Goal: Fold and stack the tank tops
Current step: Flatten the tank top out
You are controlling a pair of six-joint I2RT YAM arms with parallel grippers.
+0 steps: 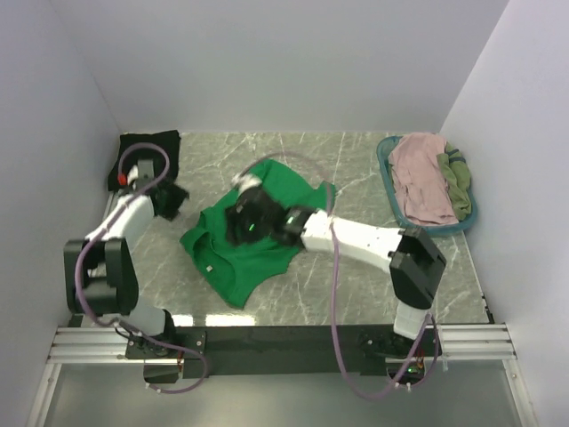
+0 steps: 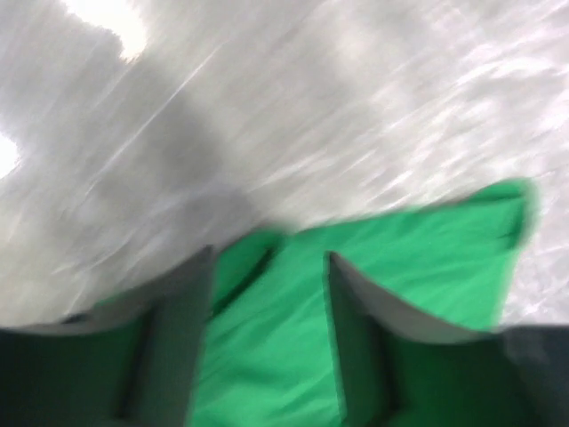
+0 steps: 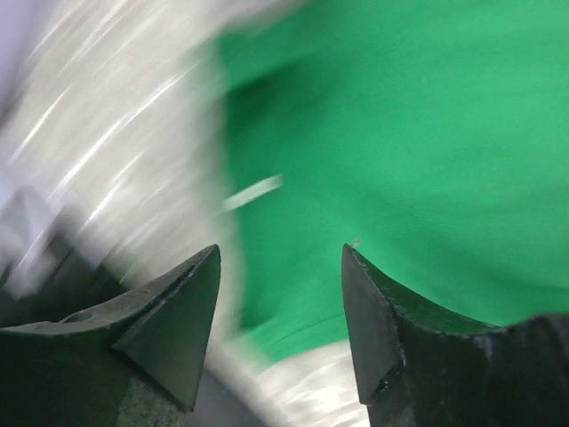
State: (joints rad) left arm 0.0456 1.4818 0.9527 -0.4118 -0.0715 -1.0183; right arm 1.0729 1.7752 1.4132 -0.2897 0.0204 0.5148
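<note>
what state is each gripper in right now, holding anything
left gripper: open, nothing clamped between the jaws
right gripper: open above the green tank top, holding nothing

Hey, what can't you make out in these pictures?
Both wrist views: motion blur smears the green tank top and the table.
Top view: the right gripper covers the green tank top's middle.
Top view: the left arm covers part of the black tank top.

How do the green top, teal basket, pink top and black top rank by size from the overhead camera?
1. green top
2. teal basket
3. pink top and black top: too close to rank. The pink one is bunched in the basket, and the left arm covers part of the black one.
</note>
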